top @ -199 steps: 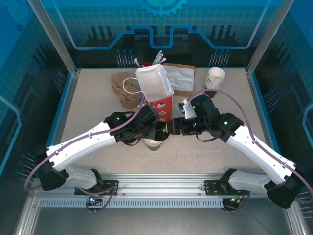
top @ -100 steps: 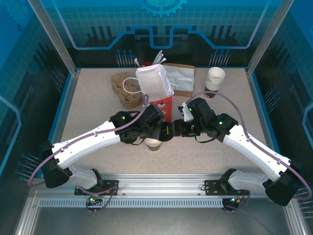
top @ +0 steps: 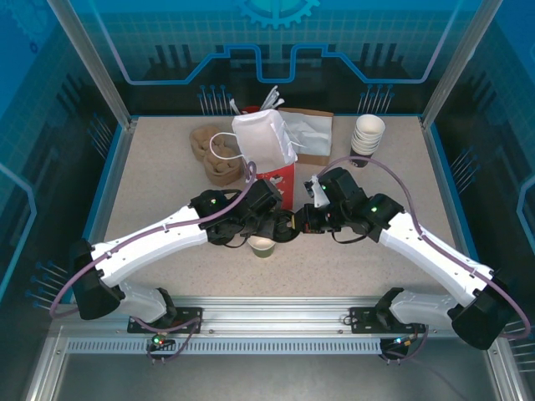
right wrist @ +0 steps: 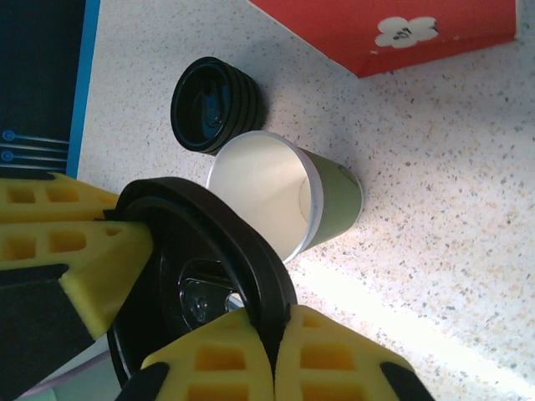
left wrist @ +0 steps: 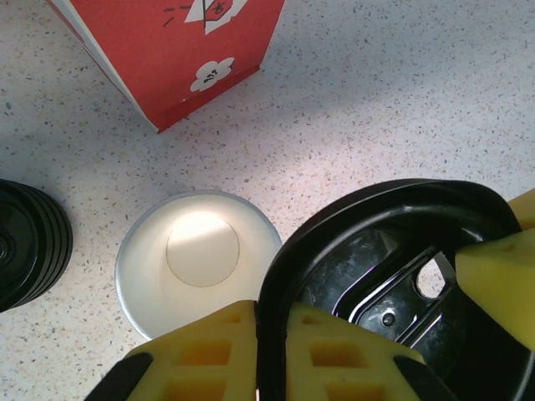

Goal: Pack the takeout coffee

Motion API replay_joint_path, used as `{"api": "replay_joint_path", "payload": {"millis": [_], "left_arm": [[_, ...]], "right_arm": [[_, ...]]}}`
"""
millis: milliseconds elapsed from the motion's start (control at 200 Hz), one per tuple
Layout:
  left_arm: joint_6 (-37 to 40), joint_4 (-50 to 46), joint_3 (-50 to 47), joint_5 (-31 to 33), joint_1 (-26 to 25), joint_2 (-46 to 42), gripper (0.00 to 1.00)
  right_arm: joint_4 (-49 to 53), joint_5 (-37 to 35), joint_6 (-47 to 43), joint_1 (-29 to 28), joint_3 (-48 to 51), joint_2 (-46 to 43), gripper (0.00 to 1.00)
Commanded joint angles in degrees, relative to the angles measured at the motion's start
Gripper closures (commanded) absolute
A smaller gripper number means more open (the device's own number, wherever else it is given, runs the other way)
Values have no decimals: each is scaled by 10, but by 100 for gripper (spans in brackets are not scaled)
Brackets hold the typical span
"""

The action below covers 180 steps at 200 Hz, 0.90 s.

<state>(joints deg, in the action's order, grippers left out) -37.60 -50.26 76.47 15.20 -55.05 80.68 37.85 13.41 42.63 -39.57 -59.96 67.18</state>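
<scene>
Change: right gripper (right wrist: 272,332) clamps black lid (right wrist: 194,292)
We record it barely shifted sideways; jaws, apart before, now pinch the rim.

My left arm (top: 150,242) and right arm (top: 426,246) angle inward; left gripper (left wrist: 272,338) and right gripper (right wrist: 272,347) meet, both pinched tight.

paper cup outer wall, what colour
The open paper cup is olive green outside; clearest in the right wrist view.

Robot lab cell: alu frame (top: 276,317), blue printed panels (top: 276,50).
</scene>
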Motion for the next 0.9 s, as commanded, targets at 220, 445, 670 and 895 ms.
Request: {"api": "replay_joint_path", "payload": {"millis": [220, 445, 670, 895], "left_arm": [[32, 48, 8, 1, -19, -21, 53], [161, 141, -15, -3, -48, -72, 39], [393, 261, -105, -22, -52, -108, 35], [616, 445, -260, -131, -52, -165, 33]], "right_arm": [[42, 19, -24, 47, 5, -4, 100], [118, 77, -67, 127, 7, 4, 100], [188, 129, -119, 182, 1, 25, 100], [220, 155, -144, 210, 2, 35, 100]]}}
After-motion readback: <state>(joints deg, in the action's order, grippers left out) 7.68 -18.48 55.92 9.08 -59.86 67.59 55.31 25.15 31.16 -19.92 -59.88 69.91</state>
